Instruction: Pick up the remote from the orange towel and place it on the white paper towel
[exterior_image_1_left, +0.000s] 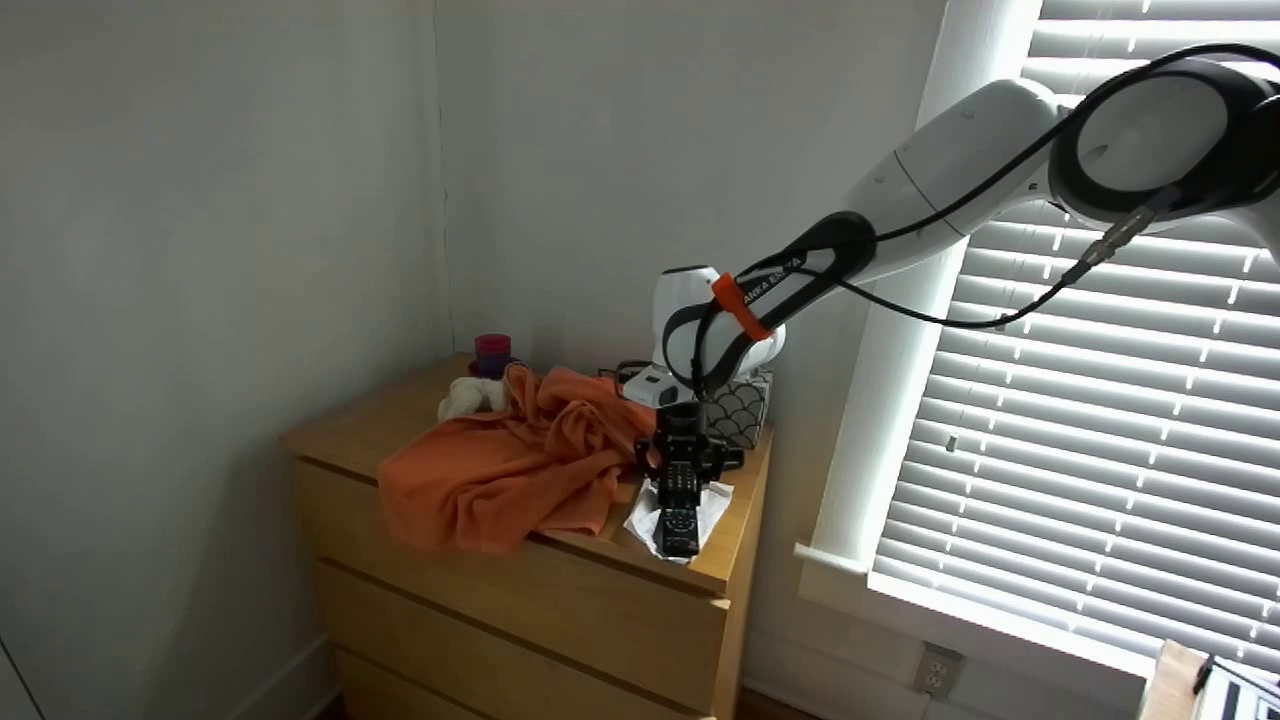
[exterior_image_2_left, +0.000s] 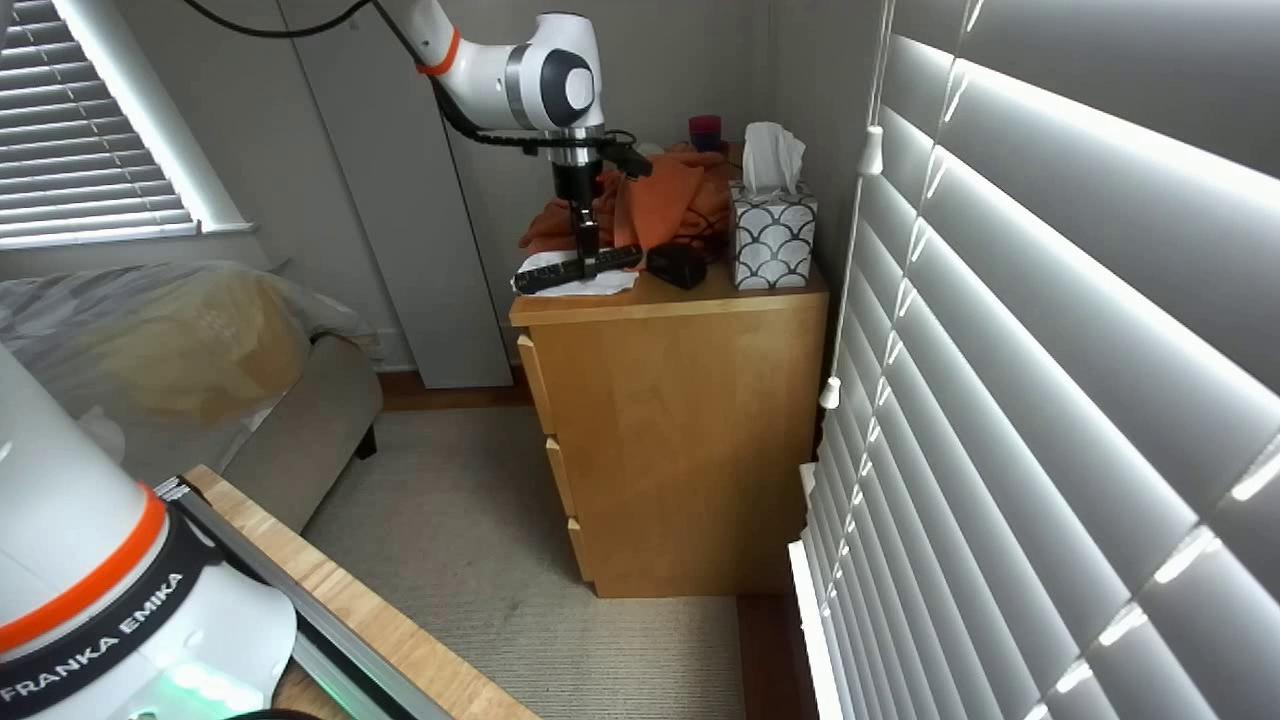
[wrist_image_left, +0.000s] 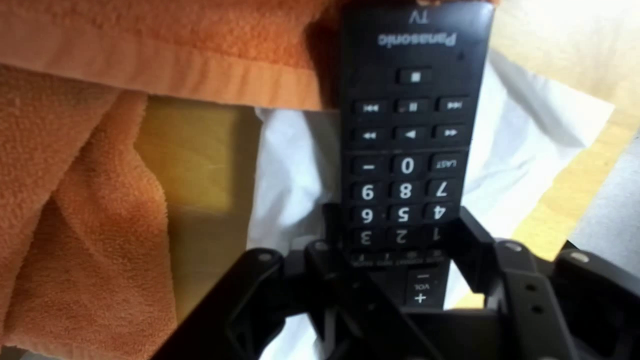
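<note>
Wrist view: the gripper (wrist_image_left: 400, 230) clasps the remote (wrist_image_left: 407, 150), fingers (wrist_image_left: 475, 250) pressed along both long sides by the 1-2-3 row. In an exterior view the remote is over the paper (exterior_image_1_left: 713, 507), just right of the towel (exterior_image_1_left: 500, 490); the remote (exterior_image_2_left: 545, 277) also looks tilted in an exterior view, left end lower, and I cannot tell whether that end touches the paper. It should handle as light, stiff plastic, sturdy enough for a firm squeeze, though its smooth sides could slip or let it pivot. This hold near the middle looks well chosen: on the sides rather than the keys, with the weight likely balanced. Setting it down probably calls for levelling it and lowering gently, since thin paper may slide or crumple under a low end, and the near edge of the dresser (exterior_image_1_left: 560, 600) leaves little margin.
</note>
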